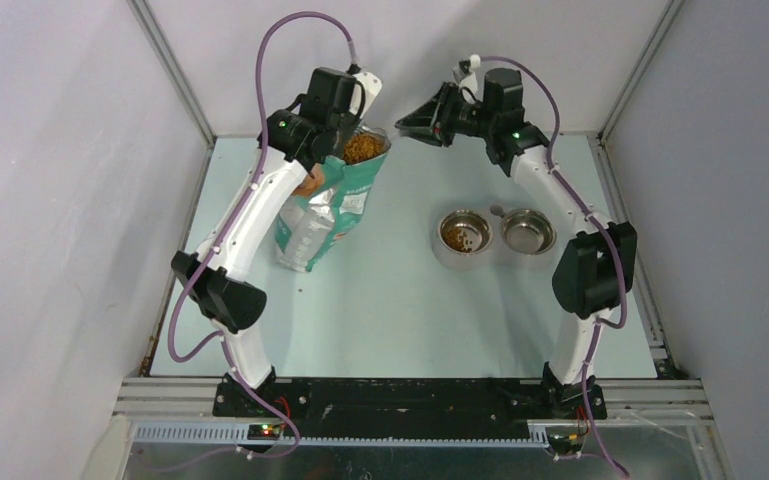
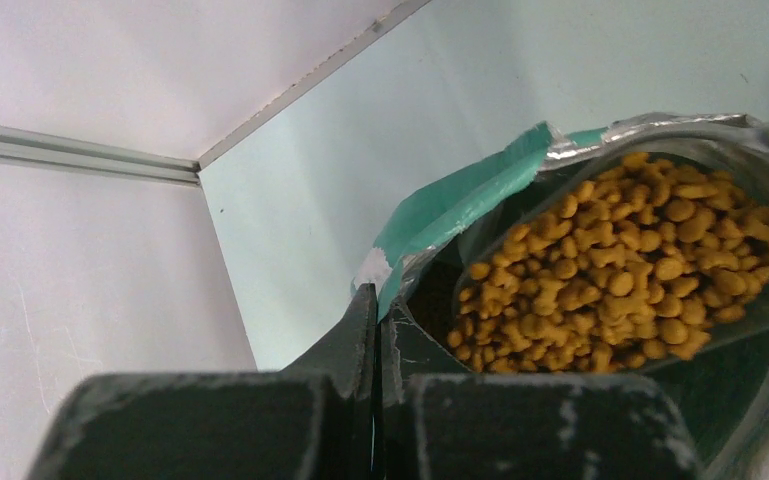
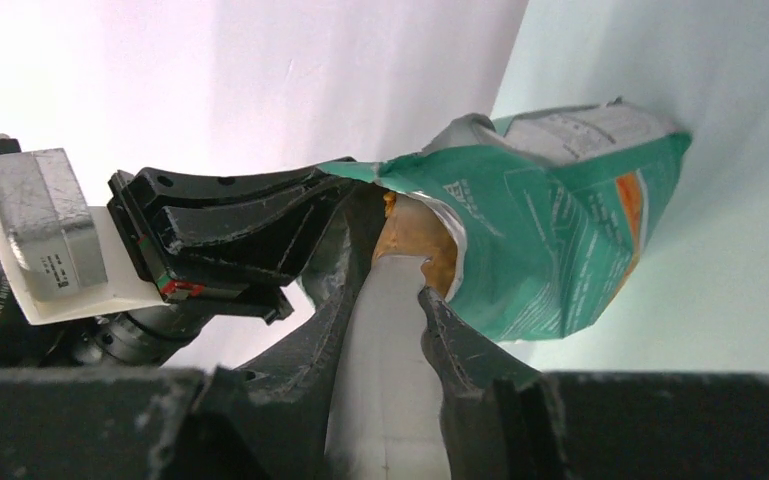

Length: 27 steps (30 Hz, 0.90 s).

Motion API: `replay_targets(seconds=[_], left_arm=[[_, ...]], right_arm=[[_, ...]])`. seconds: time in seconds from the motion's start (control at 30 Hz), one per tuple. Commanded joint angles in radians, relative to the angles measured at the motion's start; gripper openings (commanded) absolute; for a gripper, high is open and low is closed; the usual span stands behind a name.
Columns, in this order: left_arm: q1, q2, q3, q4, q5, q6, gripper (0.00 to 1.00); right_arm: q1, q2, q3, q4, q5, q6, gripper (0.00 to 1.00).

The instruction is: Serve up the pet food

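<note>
1. The left claw (image 2: 378, 310) is closed almost fully. Its two fingers pinch the upper edge of the teal bag (image 3: 550, 240) and hold the mouth of the bag open.
2. The right claw (image 3: 395, 265) is closed on the pale handle of the clear scoop (image 3: 380, 360). The handle fills the narrow gap between its fingers.
3. The bowl of the scoop is at the mouth of the bag, just beside the left claw. I cannot tell if it is fully out of the bag.
4. The pet food (image 2: 610, 270) is a heap of small brown pellets. In the left wrist view it seems to fill the scoop, with the dark inside of the bag under it.
5. My judgement of the progress: one portion seems to be served, because the left bowl (image 1: 443, 228) has a little brown food on its bottom. The right bowl (image 1: 528, 233) next to it looks bare.
6. What is left, as I judge it: to carry the full scoop to the right and nearer, to tip it over a bowl, and to spill nothing on the way.
7. The bowls stand side by side on the right half of the pale green tabletop (image 1: 390, 320), well apart from the bag at the far left.
8. Plain light walls (image 1: 60, 200) with metal rails close the tabletop on the left, far and right sides.
</note>
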Motion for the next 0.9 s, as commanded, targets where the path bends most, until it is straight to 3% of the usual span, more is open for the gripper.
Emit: replay_targets(seconds=[0.0,0.13,0.2,0.3,0.87], left_arm=[[0.011,-0.049,0.053,0.008,-0.034,0.014,0.0],[0.016,-0.048,0.054,0.012,-0.029,0.014,0.0],[0.018,-0.047,0.052,0.015,-0.029,0.012,0.0],[0.018,-0.047,0.048,0.014,-0.029,0.009,0.0],[0.026,-0.042,0.031,0.035,-0.066,0.075,0.0]], right_arm=[[0.04,-0.012,0.237,-0.255,0.166,-0.319,0.0],[0.049,-0.03,0.241,-0.341,0.199,-0.38,0.0],[0.039,-0.035,0.18,-0.284,0.145,-0.312,0.0],[0.004,-0.021,0.04,0.019,0.006,-0.018,0.0],[-0.028,0.037,0.026,0.252,-0.072,0.212,0.0]])
